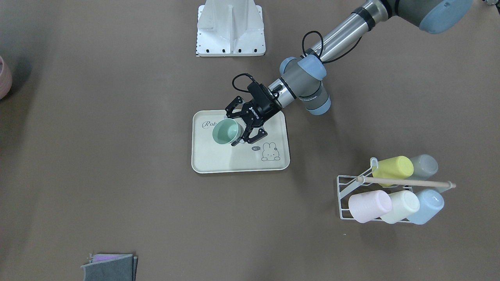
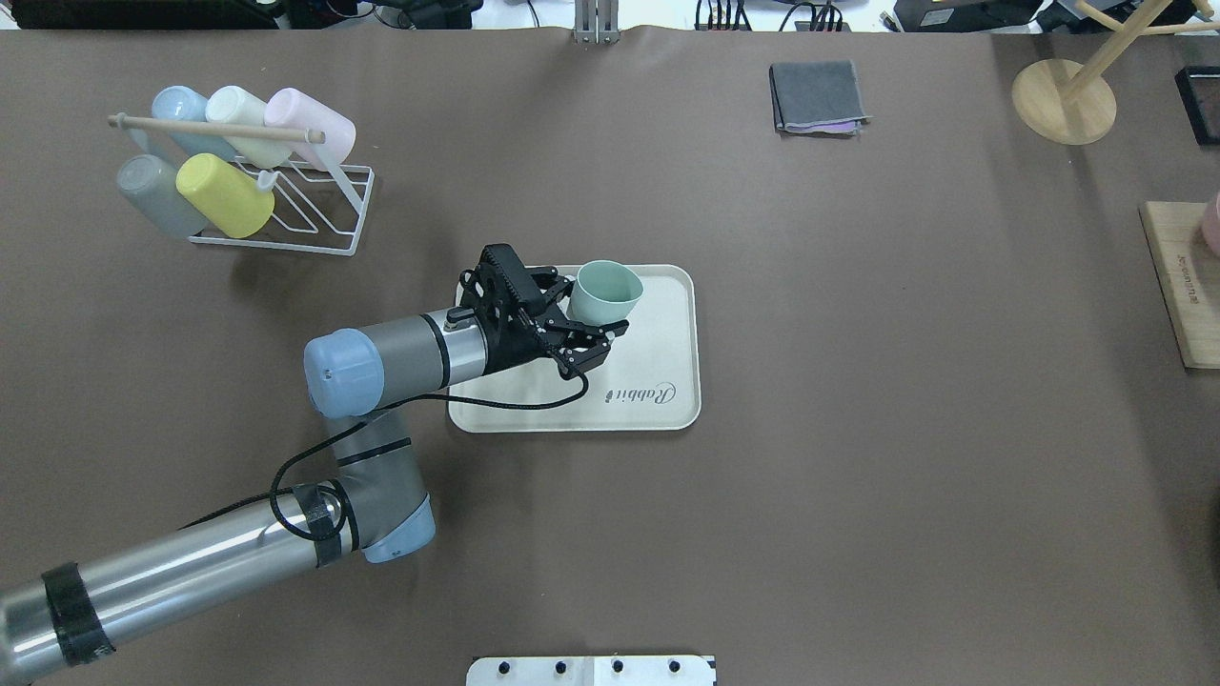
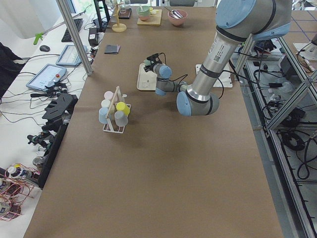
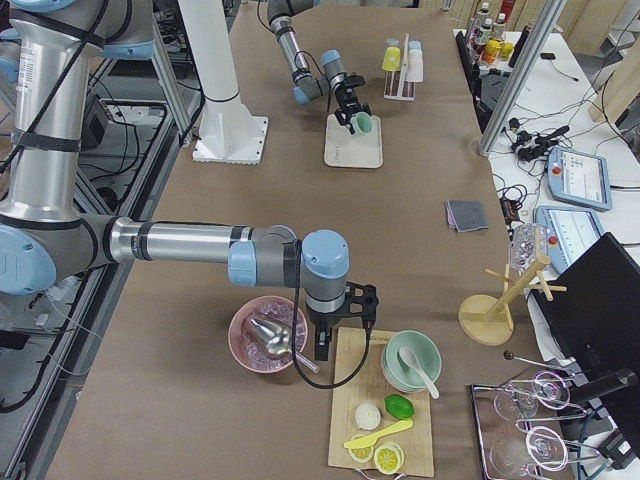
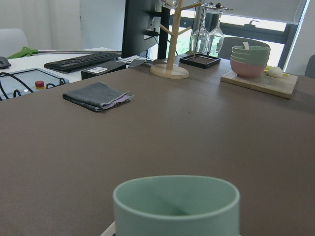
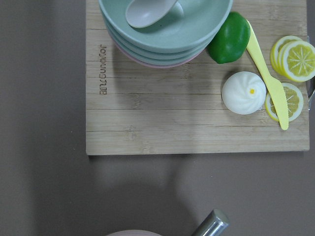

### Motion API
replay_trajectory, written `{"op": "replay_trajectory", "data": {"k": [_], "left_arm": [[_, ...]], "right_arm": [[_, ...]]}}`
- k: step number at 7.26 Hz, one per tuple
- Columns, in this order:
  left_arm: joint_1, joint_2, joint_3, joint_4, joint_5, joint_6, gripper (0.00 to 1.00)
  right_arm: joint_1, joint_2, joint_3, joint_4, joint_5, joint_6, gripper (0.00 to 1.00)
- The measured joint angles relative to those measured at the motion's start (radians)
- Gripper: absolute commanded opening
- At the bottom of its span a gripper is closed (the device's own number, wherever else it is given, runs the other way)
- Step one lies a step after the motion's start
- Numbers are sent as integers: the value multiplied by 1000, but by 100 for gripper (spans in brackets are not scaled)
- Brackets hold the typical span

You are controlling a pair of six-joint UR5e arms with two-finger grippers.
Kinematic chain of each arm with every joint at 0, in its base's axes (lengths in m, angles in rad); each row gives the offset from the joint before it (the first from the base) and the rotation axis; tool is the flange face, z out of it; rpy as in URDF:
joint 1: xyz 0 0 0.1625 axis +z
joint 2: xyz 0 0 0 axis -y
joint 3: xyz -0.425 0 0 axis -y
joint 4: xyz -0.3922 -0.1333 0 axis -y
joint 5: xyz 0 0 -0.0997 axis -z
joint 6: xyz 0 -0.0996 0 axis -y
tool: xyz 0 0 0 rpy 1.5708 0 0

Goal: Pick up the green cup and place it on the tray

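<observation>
The pale green cup [image 1: 225, 131] stands upright over the right part of the cream "Rabbit" tray [image 1: 234, 160]; I cannot tell whether it rests on the tray or hangs just above it. My left gripper [image 1: 231, 128] reaches in level from the side with one finger on each side of the cup, shut on it. From overhead the cup [image 2: 607, 291] sits in the gripper [image 2: 597, 303] over the tray [image 2: 658, 333]. The left wrist view shows the cup's rim [image 5: 176, 199] close at the bottom. My right gripper [image 4: 335, 345] hangs over a wooden board far away; it is open.
A white wire rack [image 2: 286, 214] with several pastel cups lies at the far left. A folded grey cloth [image 2: 818, 97] lies at the back. A wooden stand [image 2: 1063, 100] and a cutting board [image 2: 1182, 286] with bowls and food are at the right. A pink bowl [image 4: 268, 335] stands beside the board.
</observation>
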Motion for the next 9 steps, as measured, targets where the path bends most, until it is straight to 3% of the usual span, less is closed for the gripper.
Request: {"op": "replay_trajectory", "data": {"k": [1,3,5,6,7,8,9], "left_arm": [[9,0,11,0,1,0,0],[17,0,17,0,2,0,10],[18,0,16,-1,2,1,29],[18,0,15,-2,3,1,48],[18,-2,13,-2,4,1,60],[18,-5,9,-2,5,2,98],[18,-6,5,-3,5,2,99]], "right_arm": [[0,0,0,1,0,0,100],[0,0,-1,2,0,0,100],[0,0,-1,2,1,0,100],[0,0,-1,2,0,0,100],[0,0,-1,2,0,0,100],[0,0,-1,2,0,0,100],[0,0,-1,2,1,0,100]]}}
